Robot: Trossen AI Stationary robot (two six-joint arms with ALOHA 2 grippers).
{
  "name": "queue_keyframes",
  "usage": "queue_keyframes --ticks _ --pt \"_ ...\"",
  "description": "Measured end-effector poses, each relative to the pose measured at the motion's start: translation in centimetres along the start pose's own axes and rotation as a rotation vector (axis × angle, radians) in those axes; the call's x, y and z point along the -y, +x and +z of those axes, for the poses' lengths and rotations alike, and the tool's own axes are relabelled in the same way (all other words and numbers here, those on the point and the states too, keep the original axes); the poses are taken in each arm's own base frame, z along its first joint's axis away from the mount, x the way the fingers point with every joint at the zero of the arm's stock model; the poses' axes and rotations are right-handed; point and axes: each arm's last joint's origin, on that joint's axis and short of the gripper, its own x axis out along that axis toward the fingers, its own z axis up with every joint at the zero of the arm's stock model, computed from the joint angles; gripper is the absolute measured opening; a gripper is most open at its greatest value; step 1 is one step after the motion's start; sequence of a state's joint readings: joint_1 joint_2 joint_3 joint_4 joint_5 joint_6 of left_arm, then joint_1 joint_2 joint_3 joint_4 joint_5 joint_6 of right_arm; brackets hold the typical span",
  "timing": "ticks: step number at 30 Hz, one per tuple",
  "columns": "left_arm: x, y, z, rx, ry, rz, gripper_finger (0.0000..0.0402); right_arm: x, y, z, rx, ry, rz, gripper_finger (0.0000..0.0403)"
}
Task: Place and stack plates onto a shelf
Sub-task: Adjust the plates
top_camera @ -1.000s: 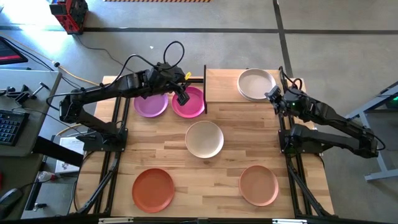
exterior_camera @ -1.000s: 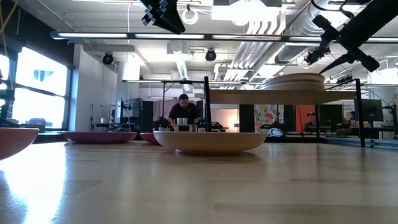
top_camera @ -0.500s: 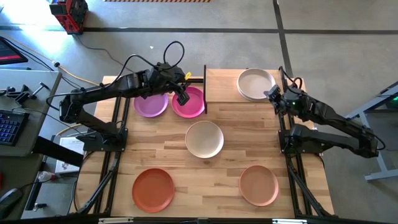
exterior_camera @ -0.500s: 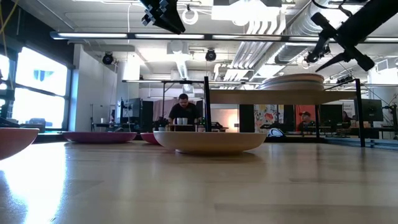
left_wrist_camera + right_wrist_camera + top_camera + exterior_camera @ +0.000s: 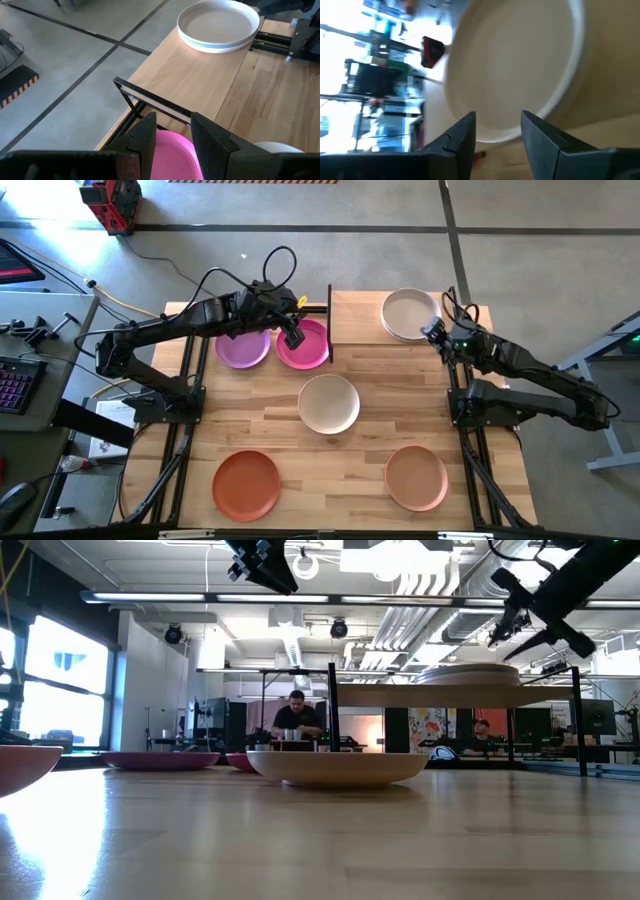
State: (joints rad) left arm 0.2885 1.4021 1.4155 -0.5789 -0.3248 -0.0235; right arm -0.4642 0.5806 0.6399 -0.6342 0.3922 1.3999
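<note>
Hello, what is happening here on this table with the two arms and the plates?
Two robot arms are putting plates on a small wooden shelf. A stack of pale plates already sits on its right half. The right gripper, open, hovers at that stack's edge. The left gripper, open and empty, hangs over the magenta plate. Purple, cream, orange-red and peach plates are on the table.

1. A cream plate [image 5: 337, 766] sits on the wooden table [image 5: 320, 840].
2. Behind it to the left lie a purple plate [image 5: 160, 759] and a magenta plate [image 5: 240, 760]; an orange-red plate's [image 5: 20, 768] rim shows at the left edge.
3. The shelf [image 5: 460, 696] stands raised on thin black legs, a stack of plates [image 5: 470, 673] on top (colours hard to tell).
4. The right gripper [image 5: 515, 625] hangs just above that stack, fingers apart.
5. The left arm [image 5: 262, 562] is at the top.
6. A person [image 5: 297, 718] sits far behind.
</note>
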Motion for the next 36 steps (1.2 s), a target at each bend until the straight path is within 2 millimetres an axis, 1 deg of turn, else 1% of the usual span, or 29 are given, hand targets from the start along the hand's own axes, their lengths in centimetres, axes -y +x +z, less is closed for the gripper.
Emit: queue_keyframes --ticks 4,8,13,15,18,22,24,26,30,33,36 --pt "0.0 0.0 0.0 0.0 0.0 0.0 0.0113 -1.5 0.0 0.2 0.025 -0.016 0.141 0.0138" --pt "0.0 0.0 0.0 0.0 0.0 0.0 0.0113 -3.4 0.9 0.0 0.025 -0.064 0.269 0.0138" --pt "0.0 0.0 0.0 0.0 0.0 0.0 0.0113 -5.5 2.4 -1.4 -0.001 -0.144 0.388 0.0138" --pt "0.0 0.0 0.0 0.0 0.0 0.0 0.0113 -5.9 3.0 -2.0 -0.009 -0.19 0.404 0.0138" --pt "0.0 0.0 0.0 0.0 -0.001 0.002 0.0113 -6.7 3.4 -2.5 -0.02 -0.272 0.388 0.0138" --pt "-0.3 0.1 0.0 -0.001 -0.006 0.008 0.0113 -8.6 3.6 -2.5 -0.03 -0.422 0.329 0.0138" --pt "-0.4 0.1 0.0 -0.002 -0.009 0.013 0.0113 -9.9 3.6 -2.4 -0.049 -0.491 0.28 0.0138" --pt "-0.6 0.2 0.0 -0.003 -0.012 0.018 0.0113 -10.9 3.8 -2.2 -0.084 -0.545 0.189 0.0138" --pt "-0.9 0.3 0.0 -0.005 -0.017 0.027 0.0113 -12.5 4.4 -2.0 -0.186 -0.604 -0.012 0.0138" --pt "-1.0 0.3 0.0 -0.005 -0.019 0.03 0.0113 -13.7 5.1 -2.1 -0.255 -0.624 -0.092 0.0138" --pt "-1.0 0.3 0.0 -0.005 -0.019 0.029 0.0113 -14.9 5.9 -2.4 -0.289 -0.641 -0.133 0.0138"
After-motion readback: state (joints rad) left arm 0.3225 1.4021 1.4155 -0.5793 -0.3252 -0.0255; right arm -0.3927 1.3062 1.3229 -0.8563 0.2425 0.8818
